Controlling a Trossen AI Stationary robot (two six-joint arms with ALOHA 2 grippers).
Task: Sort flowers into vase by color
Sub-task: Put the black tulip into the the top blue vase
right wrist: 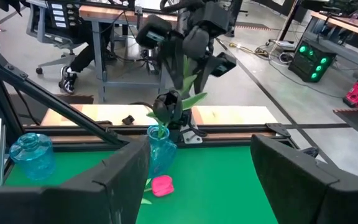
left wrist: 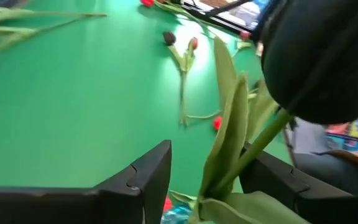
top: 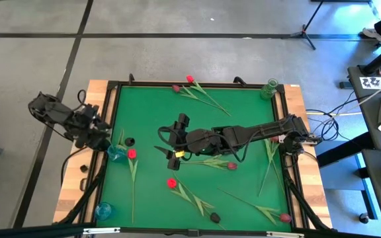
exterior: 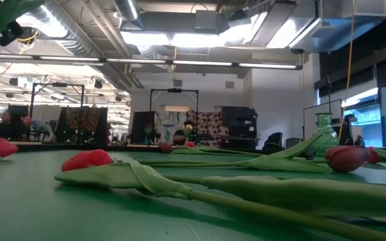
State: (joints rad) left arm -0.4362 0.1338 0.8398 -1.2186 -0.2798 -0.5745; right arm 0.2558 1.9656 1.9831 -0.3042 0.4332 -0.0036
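A black tulip (right wrist: 166,102) stands with its stem in a light blue vase (right wrist: 160,149) at the mat's left edge (top: 116,153). My left gripper (right wrist: 188,65) hangs above it, open, with the tulip's stem and leaves (left wrist: 229,137) between its fingers. The black head (left wrist: 316,62) looms close in the left wrist view. Over the mat's middle, my right gripper (top: 161,141) is open and empty, pointing toward the vase. Several red, maroon and black tulips (top: 171,183) lie flat on the green mat. My left gripper stands open around the black tulip's stem (left wrist: 253,149), which passes close to one finger (left wrist: 272,180). Whether the finger touches the stem, I cannot tell. The fingers come from above, slanting down. The stem's lower end sits in the blue vase.
A second blue vase (top: 103,210) stands at the near left corner and a green vase (top: 270,87) at the far right corner. A red tulip head (right wrist: 161,185) lies just beside the first vase. Wooden borders and a black frame edge the mat.
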